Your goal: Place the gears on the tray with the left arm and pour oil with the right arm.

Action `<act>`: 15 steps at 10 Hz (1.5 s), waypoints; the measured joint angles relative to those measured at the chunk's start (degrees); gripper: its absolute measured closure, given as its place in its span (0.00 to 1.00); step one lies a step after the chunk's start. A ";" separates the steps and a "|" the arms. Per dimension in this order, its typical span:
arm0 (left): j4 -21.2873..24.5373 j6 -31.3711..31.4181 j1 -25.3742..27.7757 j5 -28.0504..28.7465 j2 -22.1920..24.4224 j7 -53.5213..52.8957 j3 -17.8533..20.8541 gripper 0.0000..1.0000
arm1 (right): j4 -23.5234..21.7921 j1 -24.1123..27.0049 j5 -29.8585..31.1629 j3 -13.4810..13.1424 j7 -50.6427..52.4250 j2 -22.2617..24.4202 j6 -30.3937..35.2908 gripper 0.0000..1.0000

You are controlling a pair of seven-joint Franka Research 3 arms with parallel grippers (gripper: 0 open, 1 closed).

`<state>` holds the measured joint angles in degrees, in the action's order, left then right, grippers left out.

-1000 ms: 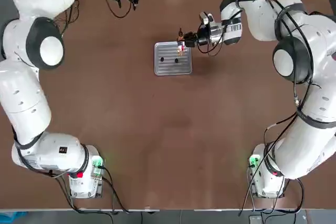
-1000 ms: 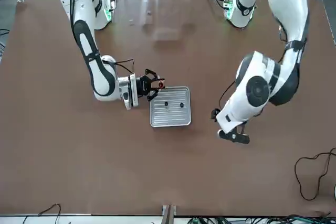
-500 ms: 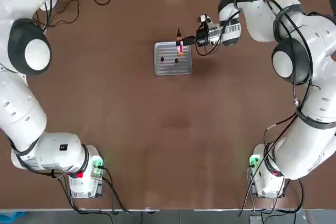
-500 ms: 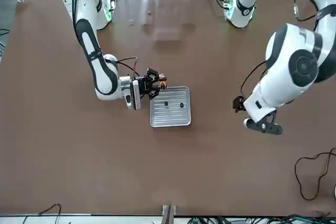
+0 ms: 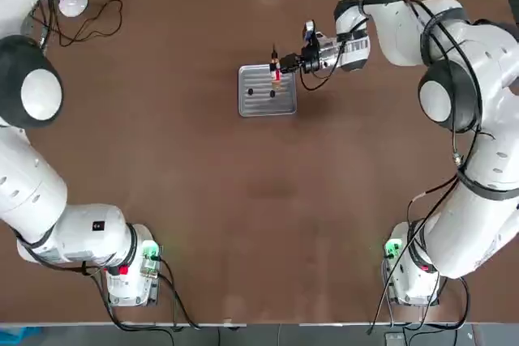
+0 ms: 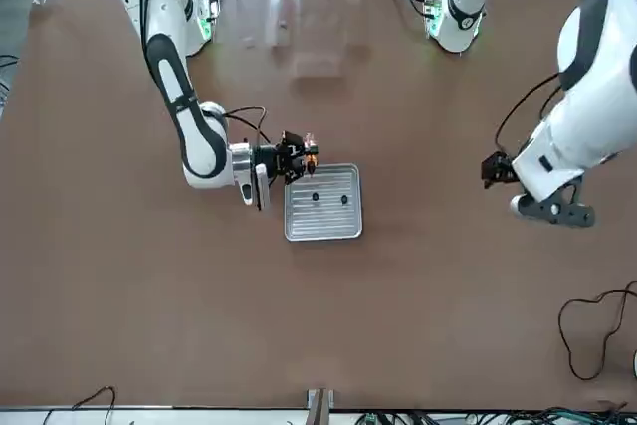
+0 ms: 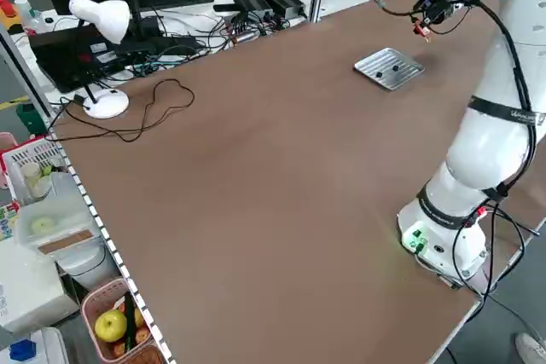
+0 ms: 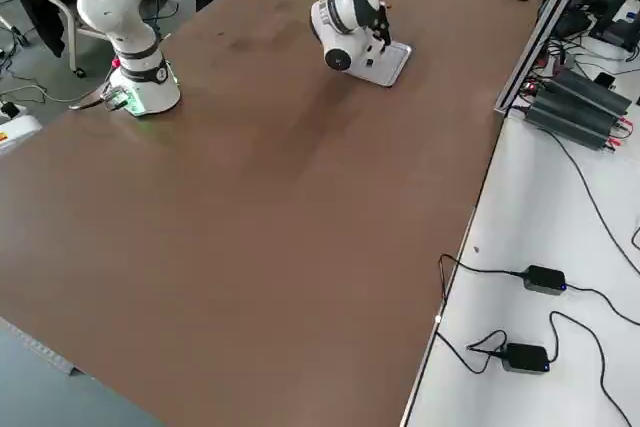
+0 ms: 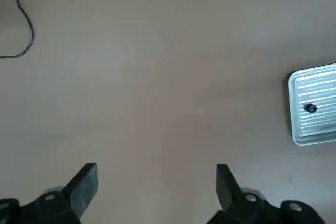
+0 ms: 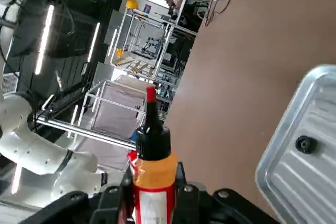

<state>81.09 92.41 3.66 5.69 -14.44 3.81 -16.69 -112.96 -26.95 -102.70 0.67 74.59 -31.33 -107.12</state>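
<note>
The ribbed silver tray [image 5: 281,106] lies at the table's far middle, with two dark gears [image 5: 250,92] [image 5: 272,93] resting on it. My right gripper [image 5: 284,64] is shut on the oil [image 5: 276,70], a slim red bottle with a dark cap, held above the tray's far right corner. The right wrist view shows the oil [image 10: 153,167] between the fingers, with the tray [image 10: 294,182] and one gear [image 10: 304,144] beyond. My left gripper [image 6: 552,209] hangs open and empty far out on the robot's left. Its fingers [image 9: 84,184] stand wide apart above bare table, with the tray [image 9: 320,85] off to one side.
A white desk lamp [image 5: 73,2] and loose cables [image 5: 89,22] sit at the far left corner. Arm bases with green lights stand at the near edge [image 5: 130,269] [image 5: 413,269]. Power bricks lie on a white bench [image 8: 545,279] beside the table.
The left arm has swung farther out toward the robot's left, away from the tray. The right gripper has turned the oil bottle and moved it slightly toward the robot's left.
</note>
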 joint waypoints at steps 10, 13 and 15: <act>3.34 -3.12 -8.23 -3.59 8.18 -8.33 21.16 0.00 | 1.52 -1.37 -0.37 0.00 -32.52 -1.54 -2.41 0.69; 3.28 -3.36 -8.35 -3.59 8.25 -8.13 21.17 0.00 | 2.69 -1.78 -0.41 0.03 -35.73 -3.29 -1.71 0.69; 3.28 -3.37 -8.49 -3.59 8.25 -8.10 21.08 0.00 | 2.95 -2.12 -0.44 0.05 -39.07 -4.11 -1.17 0.69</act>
<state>84.37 89.03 -4.82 2.10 -6.18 -4.29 4.38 -110.00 -29.07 -103.14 0.72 35.52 -35.44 -108.29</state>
